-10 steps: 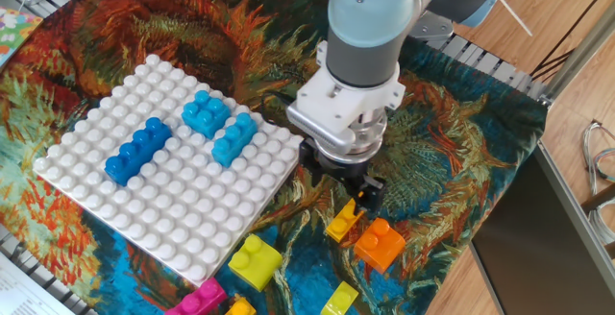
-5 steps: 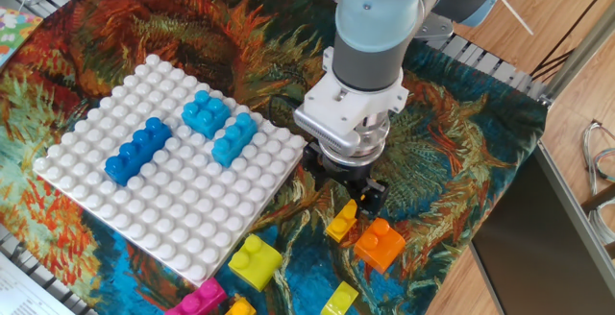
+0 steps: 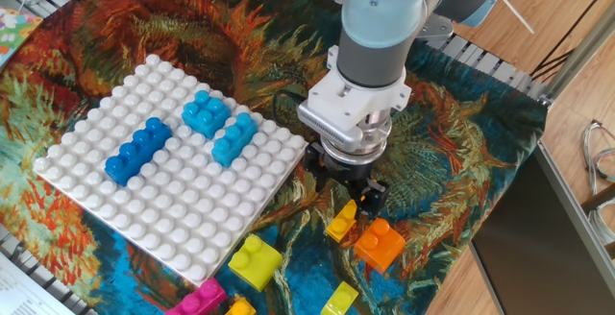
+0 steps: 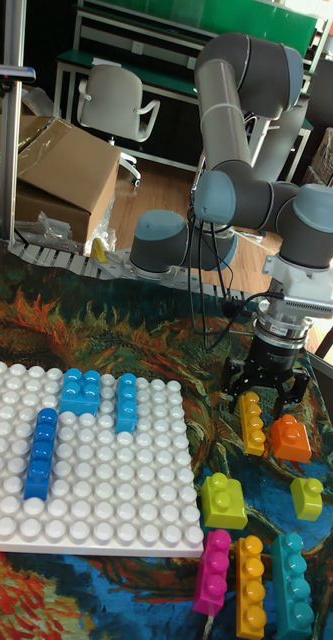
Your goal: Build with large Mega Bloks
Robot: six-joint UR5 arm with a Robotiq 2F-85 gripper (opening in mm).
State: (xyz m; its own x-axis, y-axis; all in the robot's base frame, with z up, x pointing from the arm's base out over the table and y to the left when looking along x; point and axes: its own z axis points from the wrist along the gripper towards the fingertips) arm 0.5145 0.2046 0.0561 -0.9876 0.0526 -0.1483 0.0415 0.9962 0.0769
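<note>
My gripper (image 4: pixel 268 389) is open just above the long orange-yellow block (image 4: pixel 252 422) on the cloth beside the orange block (image 4: pixel 289 438), so I think I should go straight down, one finger on each long side, and squeeze gently.
</note>
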